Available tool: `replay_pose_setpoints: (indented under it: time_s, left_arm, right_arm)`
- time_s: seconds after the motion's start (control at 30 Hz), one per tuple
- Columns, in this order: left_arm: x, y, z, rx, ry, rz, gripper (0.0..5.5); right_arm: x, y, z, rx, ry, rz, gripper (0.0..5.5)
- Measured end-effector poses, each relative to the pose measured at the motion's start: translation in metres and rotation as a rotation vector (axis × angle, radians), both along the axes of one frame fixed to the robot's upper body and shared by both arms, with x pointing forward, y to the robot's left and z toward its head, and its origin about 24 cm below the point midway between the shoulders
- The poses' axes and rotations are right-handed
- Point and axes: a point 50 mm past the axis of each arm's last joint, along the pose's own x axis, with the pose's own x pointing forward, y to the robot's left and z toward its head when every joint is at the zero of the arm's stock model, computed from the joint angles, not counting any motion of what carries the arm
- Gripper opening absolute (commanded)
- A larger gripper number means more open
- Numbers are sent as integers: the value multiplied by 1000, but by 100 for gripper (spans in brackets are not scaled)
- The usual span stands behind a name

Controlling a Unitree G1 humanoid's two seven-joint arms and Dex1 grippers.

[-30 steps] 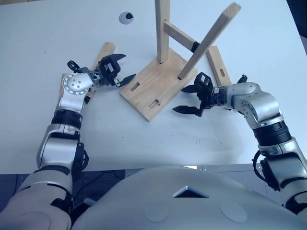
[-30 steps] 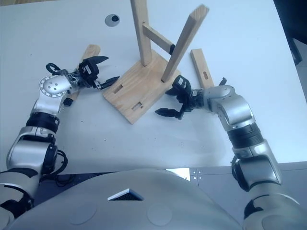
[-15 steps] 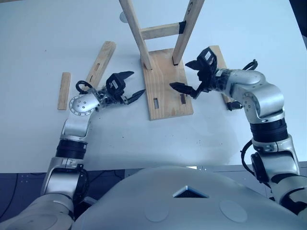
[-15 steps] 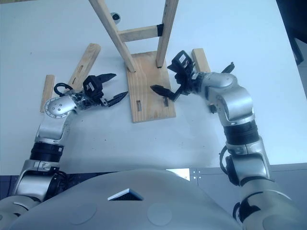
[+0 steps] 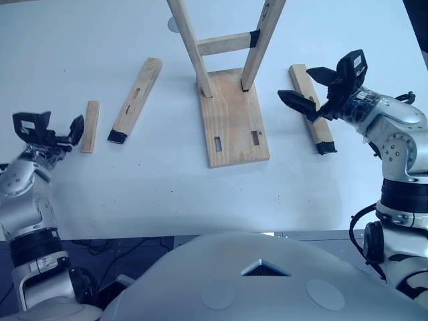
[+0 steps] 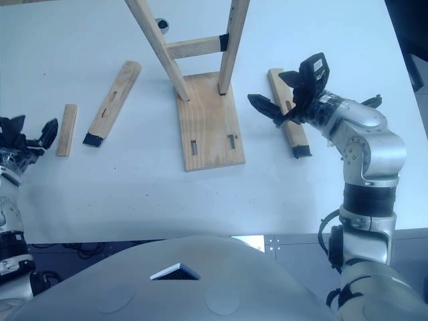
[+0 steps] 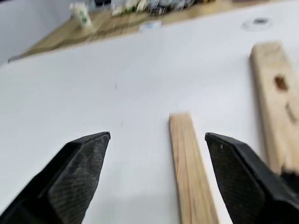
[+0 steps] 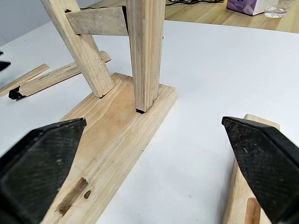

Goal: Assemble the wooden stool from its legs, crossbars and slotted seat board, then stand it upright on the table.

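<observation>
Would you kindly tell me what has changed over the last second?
The seat board, with the leg frame standing in it, turned from skewed to square-on. Both grippers then drew away from it, open: the left gripper far out to the left by the short bar, the right gripper over the loose leg on the right. The loose pieces stayed put, and nothing was grasped.

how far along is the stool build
Done: two fitted legs and a joining crossbar stand slotted into the seat board. In hand: nothing; left end effector and right end effector are open, empty. Remaining: two near slots empty, two loose legs and a short crossbar on the table.
</observation>
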Motion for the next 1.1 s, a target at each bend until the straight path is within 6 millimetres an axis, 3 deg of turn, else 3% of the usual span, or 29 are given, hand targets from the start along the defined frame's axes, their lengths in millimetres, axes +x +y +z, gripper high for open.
replay_pose_setpoints:
  time_s: [0.07,0.17,0.7,0.9,0.97,1.0,1.03,1.1]
  left_arm:
    - [-11,-4,-16,-54,53,27,375]
    - [-16,-7,-24,-87,93,35,375]
    - [-23,-19,-26,-99,151,-50,130]
    - [-12,-7,-22,-25,131,11,124]
    - [4,-4,-7,23,13,55,124]
    - [37,-8,34,82,-228,60,124]
    - [57,-16,66,114,-379,26,124]
    - [96,-61,153,166,-759,-160,124]
  right_arm:
    - [0,0,0,0,0,0,540]
    - [1,-1,-1,1,2,-2,540]
    - [4,-4,1,-3,-26,-43,540]
    - [8,-3,7,44,-67,-79,540]
    - [11,-2,13,92,-98,-101,540]
    - [16,0,27,182,-147,-123,540]
    - [19,3,36,238,-178,-122,540]
    - [22,12,61,429,-226,-90,519]
